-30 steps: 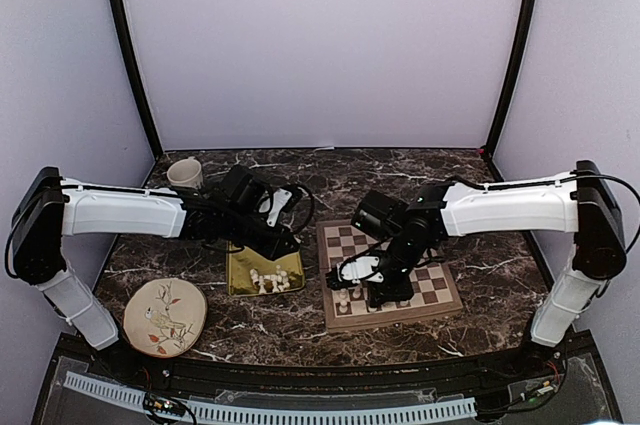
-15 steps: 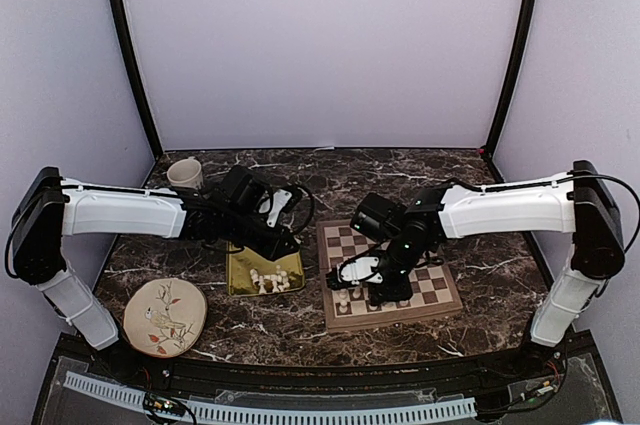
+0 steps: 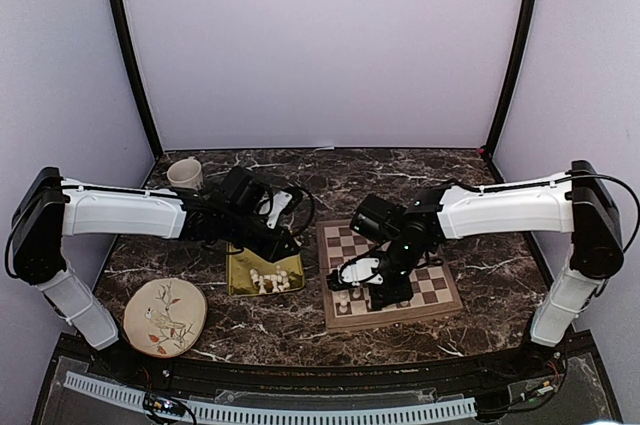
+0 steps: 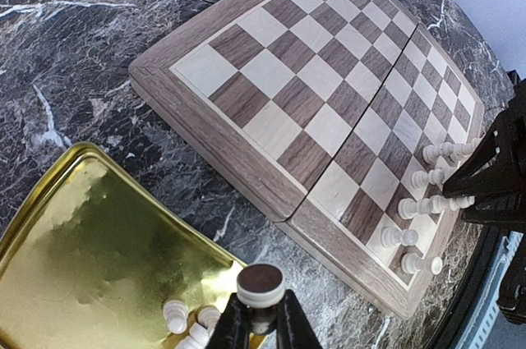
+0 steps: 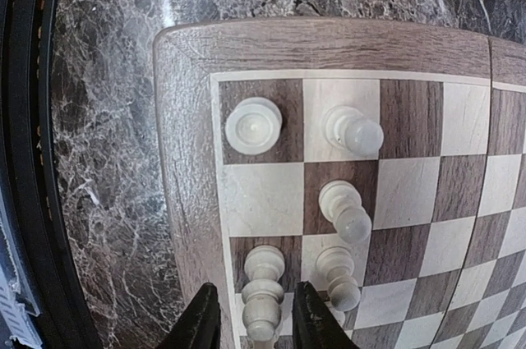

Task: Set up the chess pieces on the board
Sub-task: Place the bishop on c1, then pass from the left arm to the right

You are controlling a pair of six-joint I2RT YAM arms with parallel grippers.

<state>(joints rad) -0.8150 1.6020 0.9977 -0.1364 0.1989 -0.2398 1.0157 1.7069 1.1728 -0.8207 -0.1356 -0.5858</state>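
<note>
Chess pieces (image 5: pixel 352 131) stand in two short rows at the lower left of the right wrist view, on the corner squares of the board (image 5: pixel 187 168). More lie in the gold tray (image 4: pixel 99 242) beside it. The right gripper (image 5: pixel 256 290) straddles one upright piece (image 5: pixel 263 271) at the bottom edge, jaws spread, with a gap on each side. I judge placement of that piece complete. The left gripper (image 4: pixel 260 306) pinches a spare piece (image 4: pixel 260 281) above the tray's corner, at the bottom centre of the left wrist view. Next move: I raise the right arm straight up without clipping neighbouring pieces, then carry the spare piece to a free square.
</note>
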